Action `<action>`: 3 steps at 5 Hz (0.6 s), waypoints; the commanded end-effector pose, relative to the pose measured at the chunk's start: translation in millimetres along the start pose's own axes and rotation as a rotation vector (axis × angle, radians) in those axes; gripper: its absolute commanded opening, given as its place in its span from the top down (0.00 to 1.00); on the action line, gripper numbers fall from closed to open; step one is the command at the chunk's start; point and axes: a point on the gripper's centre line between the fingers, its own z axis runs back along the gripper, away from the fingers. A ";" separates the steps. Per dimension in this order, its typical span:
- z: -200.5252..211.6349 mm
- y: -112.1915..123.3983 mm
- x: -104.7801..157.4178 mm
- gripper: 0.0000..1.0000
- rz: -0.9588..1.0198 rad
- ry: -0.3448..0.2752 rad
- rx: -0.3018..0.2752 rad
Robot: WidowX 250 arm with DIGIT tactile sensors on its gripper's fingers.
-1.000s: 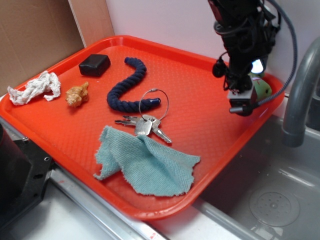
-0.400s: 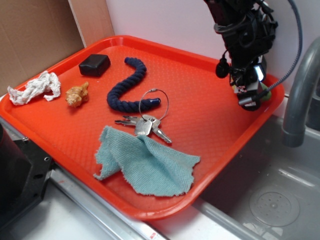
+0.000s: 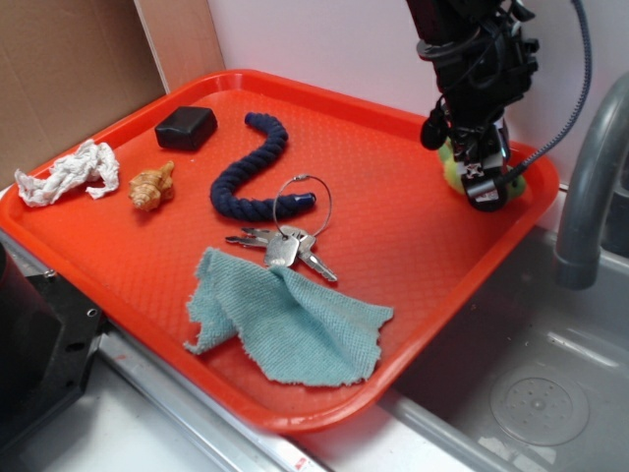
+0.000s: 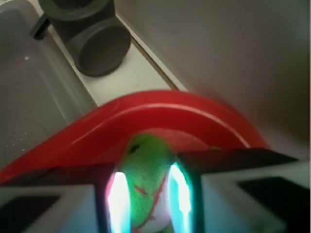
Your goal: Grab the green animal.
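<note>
Red plastic forms the tray (image 3: 393,147) that fills most of the exterior view, set beside a grey sink (image 3: 531,374) with a grey tap (image 3: 590,187), a pale wall behind and brown cardboard (image 3: 69,79) at the far left. On the tray lie a black block (image 3: 186,127), a navy rope (image 3: 254,169), a bunch of keys (image 3: 285,244), a teal cloth (image 3: 290,320), a white rag (image 3: 67,171) and an orange-tan figurine (image 3: 151,185). At the tray's far right corner the gripper (image 3: 475,167) sits low over the green animal (image 4: 146,184); in the wrist view its fingers (image 4: 119,204) flank the toy closely on both sides, narrowed around it. Black and cabled, the arm (image 3: 472,49) drops nearly vertically from the top of the exterior view.
</note>
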 end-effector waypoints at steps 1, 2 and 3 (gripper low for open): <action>63.1 -77.4 -20.4 1.00 0.169 0.085 0.015; 91.3 -81.5 -21.6 0.67 0.195 0.126 0.118; 84.4 -68.6 -24.9 0.00 -0.057 0.057 0.103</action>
